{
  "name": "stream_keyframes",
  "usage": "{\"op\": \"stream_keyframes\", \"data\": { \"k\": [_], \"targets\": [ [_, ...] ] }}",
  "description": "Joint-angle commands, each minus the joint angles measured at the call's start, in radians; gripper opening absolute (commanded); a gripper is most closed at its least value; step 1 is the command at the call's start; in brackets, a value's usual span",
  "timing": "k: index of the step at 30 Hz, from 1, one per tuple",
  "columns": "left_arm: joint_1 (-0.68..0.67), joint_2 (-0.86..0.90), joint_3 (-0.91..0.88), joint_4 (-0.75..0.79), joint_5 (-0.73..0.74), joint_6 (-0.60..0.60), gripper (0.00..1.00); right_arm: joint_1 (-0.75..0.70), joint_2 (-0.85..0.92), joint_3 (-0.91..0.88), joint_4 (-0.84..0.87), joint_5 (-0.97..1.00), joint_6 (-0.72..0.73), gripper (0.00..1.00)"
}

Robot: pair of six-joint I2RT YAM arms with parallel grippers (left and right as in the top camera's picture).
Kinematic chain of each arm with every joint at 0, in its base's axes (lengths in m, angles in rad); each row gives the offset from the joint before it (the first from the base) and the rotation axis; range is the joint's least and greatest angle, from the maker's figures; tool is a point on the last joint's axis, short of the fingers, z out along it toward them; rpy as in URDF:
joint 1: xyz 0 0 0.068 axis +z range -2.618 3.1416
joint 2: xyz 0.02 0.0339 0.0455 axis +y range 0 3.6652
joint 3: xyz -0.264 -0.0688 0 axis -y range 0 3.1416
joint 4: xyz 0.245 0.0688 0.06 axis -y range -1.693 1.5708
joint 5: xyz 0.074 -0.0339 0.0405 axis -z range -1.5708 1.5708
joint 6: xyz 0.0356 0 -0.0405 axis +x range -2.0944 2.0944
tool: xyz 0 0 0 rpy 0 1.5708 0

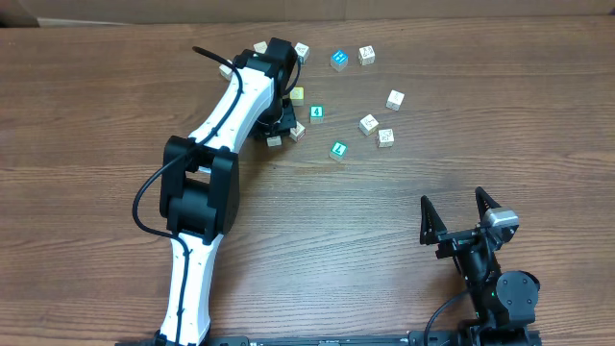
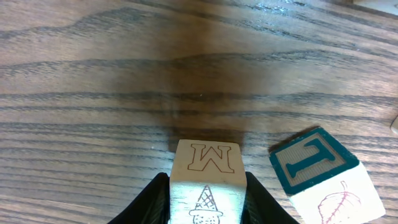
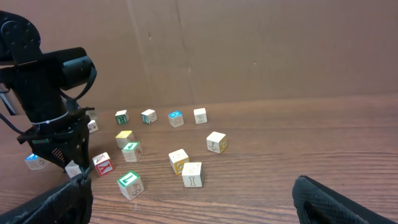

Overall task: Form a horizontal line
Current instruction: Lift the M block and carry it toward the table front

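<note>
I see my left fingers (image 2: 149,202) clamped on a whitish wooden cube with a reddish-brown M (image 2: 204,163), toward the middle of the far edge of the brown wood-grain bench (image 1: 96,115), just beside a teal-faced wooden cube (image 2: 314,165). The pale yellow cube (image 1: 297,93) lies close by that arm, with other whitish cubes scattered and no row formed. My right fingers (image 1: 427,221) stand wide apart, holding nothing, near the near right corner.

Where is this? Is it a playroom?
Probably a robot test bench, not a playroom: a left arm and right arm sit at a wood-grain table, alphabet blocks lie scattered, cardboard stands behind.
</note>
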Motion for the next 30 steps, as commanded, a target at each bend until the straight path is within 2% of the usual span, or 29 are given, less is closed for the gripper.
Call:
{"op": "stream_keyframes", "data": {
  "k": [1, 7, 16, 25, 30],
  "targets": [
    [0.016, 0.017, 0.013, -0.014, -0.019, -0.009, 0.29, 0.005, -0.011, -0.01, 0.005, 0.005, 0.002, 1.0],
    [0.029, 0.016, 0.083, -0.095, -0.012, 0.038, 0.27, 0.005, -0.011, -0.01, 0.005, 0.005, 0.002, 1.0],
    [0.032, -0.008, 0.303, -0.346, -0.013, 0.104, 0.21, 0.005, -0.011, -0.01, 0.005, 0.005, 0.002, 1.0],
    [0.032, -0.202, 0.351, -0.504, -0.017, 0.13, 0.21, 0.005, -0.011, -0.01, 0.005, 0.005, 0.002, 1.0],
    [0.032, -0.317, 0.349, -0.51, -0.003, 0.17, 0.22, 0.005, -0.011, -0.01, 0.005, 0.005, 0.002, 1.0]
  ]
}}
